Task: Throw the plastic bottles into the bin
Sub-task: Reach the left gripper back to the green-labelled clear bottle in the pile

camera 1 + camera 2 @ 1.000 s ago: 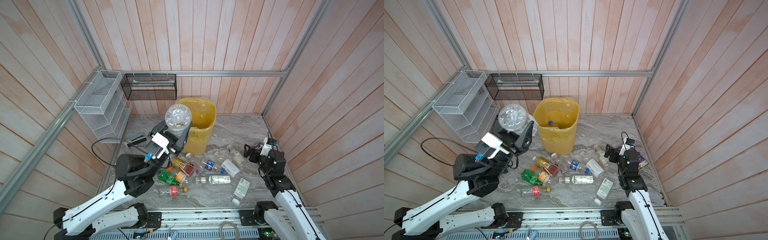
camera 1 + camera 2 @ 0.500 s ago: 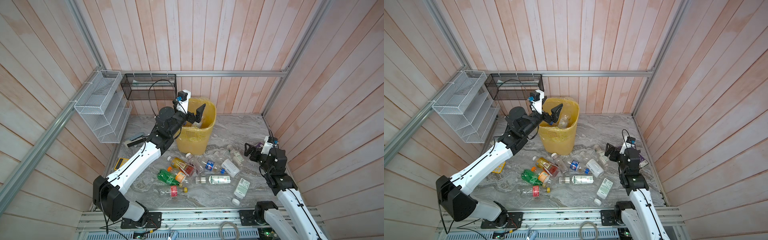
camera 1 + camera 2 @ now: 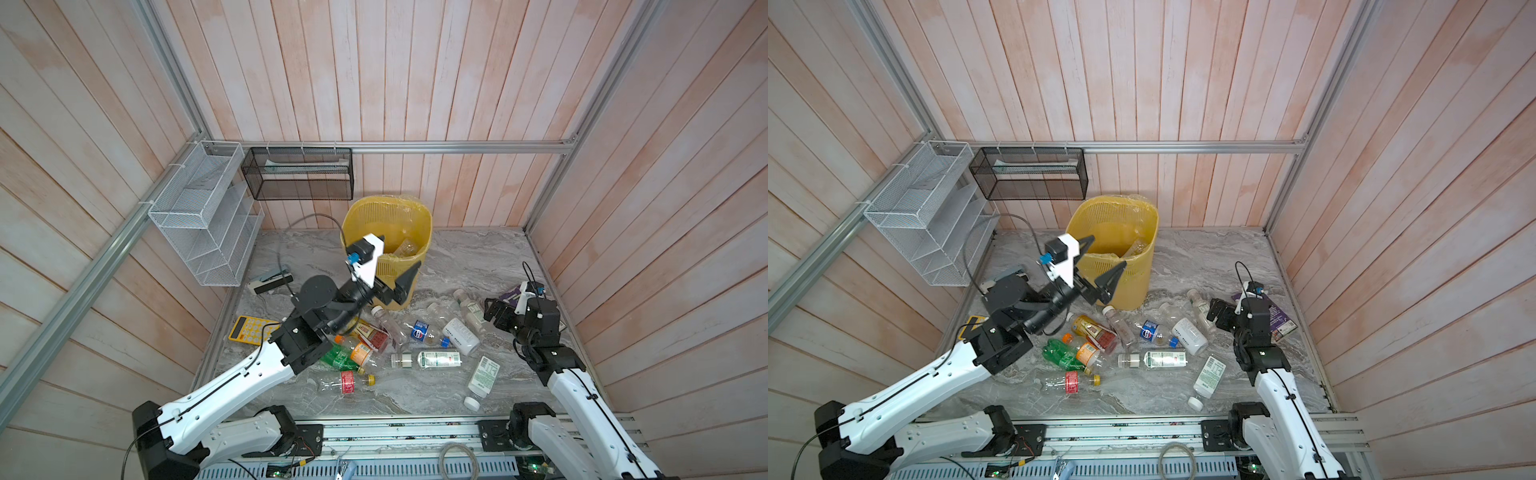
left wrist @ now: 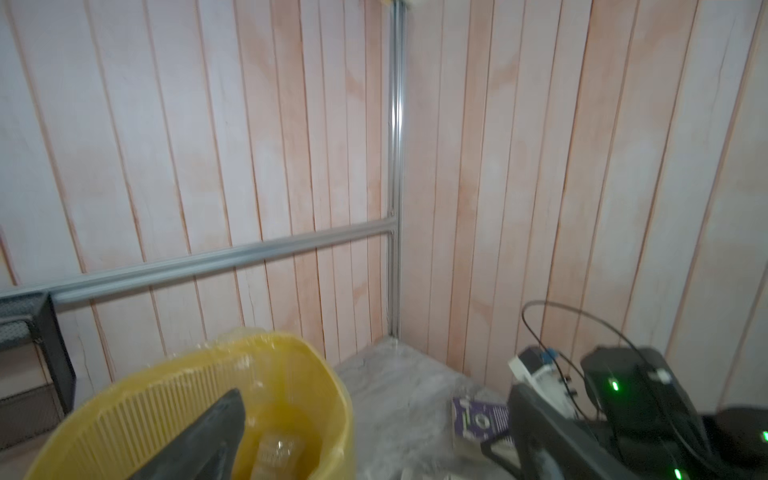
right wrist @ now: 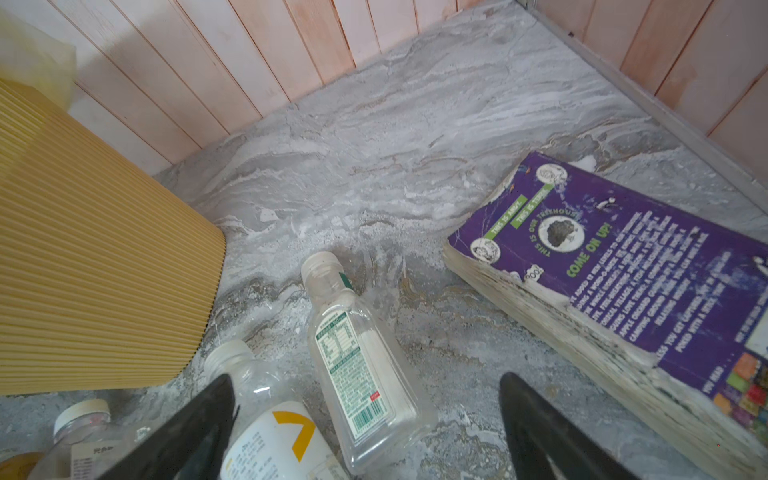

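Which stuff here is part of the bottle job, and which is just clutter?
Job: yellow bin, green bottle, white bottle, blue-label bottle, other floor bottles.
Clutter: yellow calculator, purple book, white mesh rack, black mesh rack.

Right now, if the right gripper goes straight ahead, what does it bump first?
The right gripper would probably meet the clear green-labelled bottle lying ahead of its open fingers, though depth is unclear.
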{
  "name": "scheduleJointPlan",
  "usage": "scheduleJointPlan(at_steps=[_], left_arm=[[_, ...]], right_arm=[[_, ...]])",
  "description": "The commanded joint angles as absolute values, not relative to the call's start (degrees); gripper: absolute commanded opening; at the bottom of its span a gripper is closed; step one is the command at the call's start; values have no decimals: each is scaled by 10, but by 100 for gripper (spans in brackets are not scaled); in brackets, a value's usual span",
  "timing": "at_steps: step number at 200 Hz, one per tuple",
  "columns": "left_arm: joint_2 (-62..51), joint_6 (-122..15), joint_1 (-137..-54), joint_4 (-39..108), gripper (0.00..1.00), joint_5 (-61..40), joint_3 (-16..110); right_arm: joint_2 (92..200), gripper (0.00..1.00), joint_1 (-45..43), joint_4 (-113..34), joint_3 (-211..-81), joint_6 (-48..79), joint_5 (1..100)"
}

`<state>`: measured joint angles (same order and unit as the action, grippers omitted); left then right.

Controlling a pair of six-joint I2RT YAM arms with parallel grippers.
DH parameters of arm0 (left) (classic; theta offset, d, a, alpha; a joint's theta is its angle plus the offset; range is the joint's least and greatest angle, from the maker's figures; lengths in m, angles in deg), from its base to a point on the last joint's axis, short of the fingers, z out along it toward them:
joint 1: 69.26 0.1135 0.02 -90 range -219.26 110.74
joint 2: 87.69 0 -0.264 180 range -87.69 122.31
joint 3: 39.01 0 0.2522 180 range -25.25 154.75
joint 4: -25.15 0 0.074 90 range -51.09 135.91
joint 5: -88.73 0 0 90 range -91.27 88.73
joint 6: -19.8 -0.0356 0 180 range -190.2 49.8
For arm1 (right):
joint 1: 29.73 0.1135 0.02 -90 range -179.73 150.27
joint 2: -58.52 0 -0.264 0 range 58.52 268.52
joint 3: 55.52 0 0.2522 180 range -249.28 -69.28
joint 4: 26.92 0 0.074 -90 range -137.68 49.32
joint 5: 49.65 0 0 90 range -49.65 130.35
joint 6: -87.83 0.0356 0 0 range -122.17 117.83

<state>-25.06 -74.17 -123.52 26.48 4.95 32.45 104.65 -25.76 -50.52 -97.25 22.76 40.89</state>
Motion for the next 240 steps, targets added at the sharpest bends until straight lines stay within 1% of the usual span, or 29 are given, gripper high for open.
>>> scheduleJointPlan(at_steps=[1,33,54,144,164,190,196,213,240], left_arm=[[-228,-786,-1301,353,100,98,289],[-132,-823,-1391,435,100,111,275],[-59,-858,-1430,460,100,123,285],[143,-985,-1439,462,100,136,389],[177,-999,-1440,474,97,119,411],[217,-1010,-1438,493,95,129,430],[224,-1013,-1438,495,93,130,433],[242,-1015,-1439,507,82,128,445],[257,-1010,-1440,517,78,114,455]], right_arm=[[1050,99,-260,-489,-965,235,416],[1045,99,-260,-492,-971,228,403],[1039,99,-260,-492,-970,224,396],[1039,99,-260,-473,-955,216,405],[1033,99,-260,-469,-952,211,407],[1022,99,-260,-469,-950,206,406],[1019,99,-260,-468,-949,205,408],[1010,99,-260,-463,-945,202,411],[1002,99,-260,-458,-941,200,416]])
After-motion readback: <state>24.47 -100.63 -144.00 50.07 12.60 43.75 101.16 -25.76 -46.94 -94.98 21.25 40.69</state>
